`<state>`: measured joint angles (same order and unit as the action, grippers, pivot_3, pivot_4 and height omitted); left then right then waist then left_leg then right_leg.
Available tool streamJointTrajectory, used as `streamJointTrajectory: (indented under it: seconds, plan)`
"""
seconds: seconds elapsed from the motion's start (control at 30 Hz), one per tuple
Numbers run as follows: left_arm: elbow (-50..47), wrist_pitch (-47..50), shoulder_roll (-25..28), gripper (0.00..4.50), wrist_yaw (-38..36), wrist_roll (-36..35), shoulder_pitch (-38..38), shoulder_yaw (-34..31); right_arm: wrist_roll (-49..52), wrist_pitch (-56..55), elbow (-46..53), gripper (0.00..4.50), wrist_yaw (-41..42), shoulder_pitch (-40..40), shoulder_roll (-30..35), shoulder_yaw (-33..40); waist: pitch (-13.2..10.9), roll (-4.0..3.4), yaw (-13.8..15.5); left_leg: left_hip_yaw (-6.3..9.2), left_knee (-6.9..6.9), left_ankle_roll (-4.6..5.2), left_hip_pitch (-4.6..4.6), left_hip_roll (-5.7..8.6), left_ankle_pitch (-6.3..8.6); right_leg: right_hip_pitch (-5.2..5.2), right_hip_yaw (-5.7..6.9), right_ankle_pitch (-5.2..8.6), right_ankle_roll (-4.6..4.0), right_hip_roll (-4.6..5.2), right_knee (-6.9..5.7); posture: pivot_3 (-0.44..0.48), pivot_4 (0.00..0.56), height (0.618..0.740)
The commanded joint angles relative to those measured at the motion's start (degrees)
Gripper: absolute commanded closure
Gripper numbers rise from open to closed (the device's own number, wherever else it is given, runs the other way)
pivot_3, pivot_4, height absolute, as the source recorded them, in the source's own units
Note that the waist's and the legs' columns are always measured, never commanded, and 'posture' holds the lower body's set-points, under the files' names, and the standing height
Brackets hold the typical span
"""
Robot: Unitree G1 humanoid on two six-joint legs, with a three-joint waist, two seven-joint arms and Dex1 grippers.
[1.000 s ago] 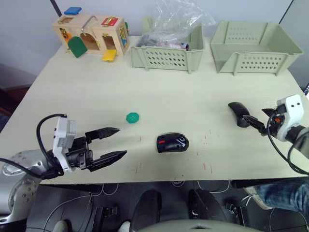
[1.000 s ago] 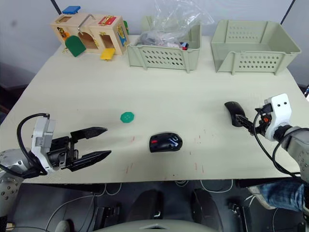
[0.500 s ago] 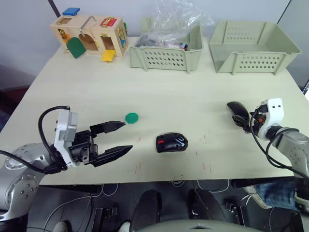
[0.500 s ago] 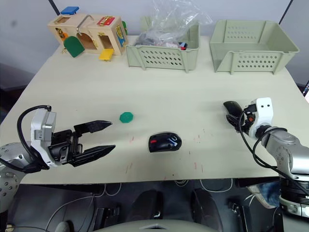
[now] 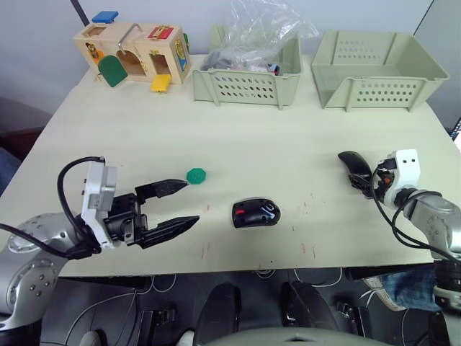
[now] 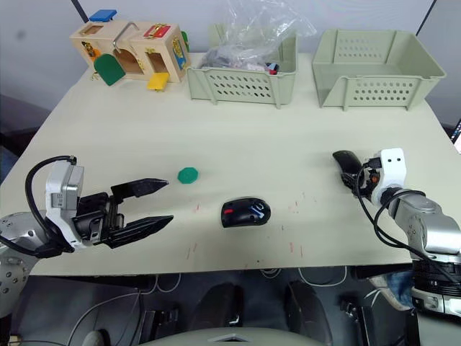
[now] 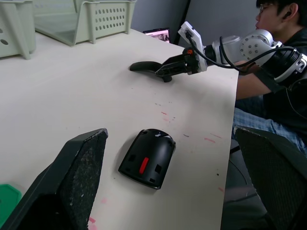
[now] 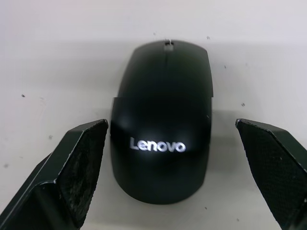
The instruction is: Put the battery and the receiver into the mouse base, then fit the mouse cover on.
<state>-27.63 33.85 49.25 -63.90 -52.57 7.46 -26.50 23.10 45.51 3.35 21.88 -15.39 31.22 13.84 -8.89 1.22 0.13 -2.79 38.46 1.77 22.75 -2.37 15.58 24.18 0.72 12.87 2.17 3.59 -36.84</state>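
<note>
Right wrist view shows the right gripper (image 8: pixel 175 179), fingers apart, straddling the glossy black oval mouse cover (image 8: pixel 161 120) at far right, unfitted, while the black oval mouse base (image 5: pixel 256 213) lies centre-near beside the spread left gripper (image 5: pixel 180 203).

On the table (image 5: pixel 288 137), the mouse base (image 5: pixel 256 213) lies left of the mouse cover (image 5: pixel 355 168).

mouse base (image 6: pixel 245 213) mid-table | mouse cover (image 6: pixel 346 161) by right gripper (image 6: pixel 358 178)
</note>
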Motion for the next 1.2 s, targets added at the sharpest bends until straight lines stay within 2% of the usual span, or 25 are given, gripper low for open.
streamJointTrajectory:
  seconds: [0.03, 1.0, 1.03, 1.1, 1.13, 1.2]
  plan:
    - [-0.94, -0.81, -0.1, 0.0, 0.11, -0.8, -0.96, -0.71, -0.37, -2.26, -0.1, 0.01, 0.4, -1.15, -0.04, 0.68, 0.0, 0.0, -0.29, 0.01, 0.0, 0.0, 0.0, 0.0, 0.0, 0.0, 0.0, -0.02, 0.03, 0.0, 0.0, 0.0, 0.15, 0.74]
    - [-2.2, -0.96, -1.11, 0.0, 0.91, -0.27, -0.48, -0.09, 0.0, -3.21, -1.34, 0.01, 2.0, -2.05, -1.26, 0.35, 0.0, 0.0, -0.82, 0.02, 0.0, 0.0, -0.01, 0.0, 0.0, 0.0, -0.02, -0.07, 0.11, 0.0, -0.01, 0.0, 0.15, 0.74]
    - [-2.22, -0.99, -1.18, 0.0, 0.94, -0.2, -0.45, -0.09, -0.17, -3.2, -1.49, 0.55, 2.21, -2.12, -1.15, 0.18, 0.0, 0.0, -0.82, 0.02, 0.0, 0.0, -0.01, 0.0, 0.0, 0.0, -0.02, -0.07, 0.11, 0.0, -0.01, 0.0, 0.15, 0.74]
    - [-2.32, -1.01, -1.33, 0.0, 1.04, -0.14, -0.34, -0.13, -0.2, -3.16, -1.58, 1.21, 2.75, -2.26, -1.01, 0.01, 0.0, 0.0, -0.81, 0.02, 0.0, 0.0, -0.01, 0.0, 0.0, 0.0, -0.01, -0.07, 0.11, 0.0, -0.01, 0.0, 0.15, 0.74]
    - [-2.37, -1.03, -1.4, 0.0, 1.05, -0.11, -0.21, -0.17, -0.31, -3.2, -1.57, 1.73, 2.83, -2.28, -0.94, -0.04, 0.0, 0.0, -0.81, 0.02, 0.0, 0.0, -0.01, 0.0, 0.0, 0.0, -0.01, -0.07, 0.11, 0.0, -0.01, 0.0, 0.15, 0.74]
    - [-2.42, -1.04, -1.48, 0.0, 1.02, -0.06, -0.02, -0.22, -0.29, -3.1, -1.49, 1.73, 2.91, -2.33, -0.91, 0.1, 0.0, 0.0, -0.82, 0.03, 0.0, 0.0, -0.01, 0.0, 0.0, 0.0, -0.02, -0.07, 0.11, 0.0, -0.01, 0.0, 0.15, 0.74]
